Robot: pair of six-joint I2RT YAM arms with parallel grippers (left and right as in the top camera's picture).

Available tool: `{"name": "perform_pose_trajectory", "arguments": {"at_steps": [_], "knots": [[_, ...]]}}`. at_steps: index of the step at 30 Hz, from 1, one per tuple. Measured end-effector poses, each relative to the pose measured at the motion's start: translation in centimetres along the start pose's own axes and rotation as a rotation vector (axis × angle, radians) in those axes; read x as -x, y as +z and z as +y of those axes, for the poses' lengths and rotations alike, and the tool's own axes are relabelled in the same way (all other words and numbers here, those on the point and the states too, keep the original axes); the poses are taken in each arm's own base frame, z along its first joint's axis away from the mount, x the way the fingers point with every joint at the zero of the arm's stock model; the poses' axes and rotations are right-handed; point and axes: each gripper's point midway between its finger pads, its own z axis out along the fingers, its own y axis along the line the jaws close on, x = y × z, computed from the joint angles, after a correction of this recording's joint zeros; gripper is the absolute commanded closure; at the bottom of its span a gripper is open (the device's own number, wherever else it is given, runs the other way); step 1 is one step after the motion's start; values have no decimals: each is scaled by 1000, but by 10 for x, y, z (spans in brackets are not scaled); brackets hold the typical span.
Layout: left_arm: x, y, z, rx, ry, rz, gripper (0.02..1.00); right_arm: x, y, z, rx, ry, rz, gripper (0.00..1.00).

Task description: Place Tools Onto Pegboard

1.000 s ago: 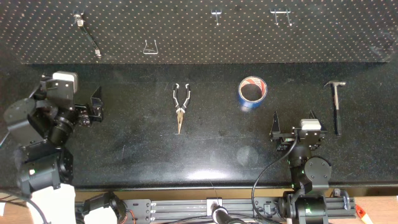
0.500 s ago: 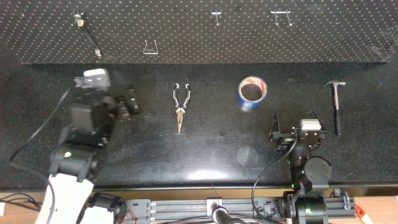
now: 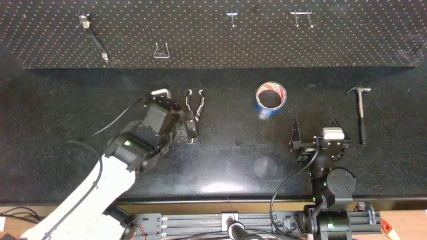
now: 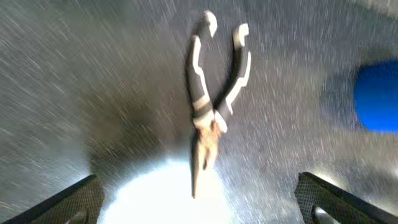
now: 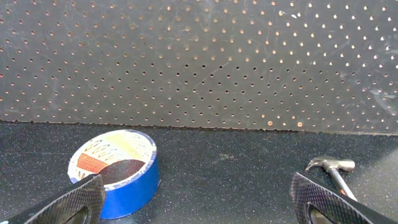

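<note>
Grey-handled pliers (image 3: 195, 101) lie on the black table, nose toward the front; in the left wrist view the pliers (image 4: 208, 118) sit centred between my spread fingers. My left gripper (image 3: 187, 127) hovers open over the pliers' nose, holding nothing. A blue tape roll (image 3: 271, 98) and a small hammer (image 3: 361, 115) lie farther right. My right gripper (image 3: 315, 138) rests open near the front, between the tape roll (image 5: 115, 171) and hammer (image 5: 333, 169). The pegboard (image 3: 213, 33) runs along the back.
On the pegboard a long dark tool (image 3: 95, 39) hangs at the left. A wire hook (image 3: 161, 51) and two metal hooks (image 3: 231, 16) (image 3: 301, 17) stand bare. Open table stretches left of the pliers and along the front.
My left arm has swung from the table's far left to the right and now sits over the pliers. The right arm, tape and hammer have not moved.
</note>
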Motion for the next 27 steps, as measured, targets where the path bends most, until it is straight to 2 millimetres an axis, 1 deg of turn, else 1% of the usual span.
{"name": "perform_pose_trajectory", "arguments": {"at_steps": [3, 4, 7, 8, 9, 14, 18, 21, 24, 27], "knots": [[-17, 11, -6, -16, -1, 82, 23, 0, 0, 0, 0, 0, 0, 38], [-20, 12, -7, -16, 7, 92, 23, 0, 0, 0, 0, 0, 0, 38], [-31, 20, -12, 4, 108, 110, 20, 0, 0, 0, 0, 0, 0, 38], [-31, 21, -12, 12, 122, 108, 23, 0, 0, 0, 0, 0, 0, 38], [-29, 22, -14, 23, 142, 98, 23, 0, 0, 0, 0, 0, 0, 38], [-6, 32, -14, 108, 224, 38, 23, 0, 0, 0, 0, 0, 0, 38], [7, 39, -10, 173, 256, 1, 23, 0, 0, 0, 0, 0, 0, 38], [18, 47, -13, 197, 270, -34, 23, 0, 0, 0, 0, 0, 0, 38], [20, 58, -13, 217, 282, -36, 23, 0, 0, 0, 0, 0, 0, 38], [17, 69, -10, 232, 288, -17, 23, 0, 0, 0, 0, 0, 0, 38]]}}
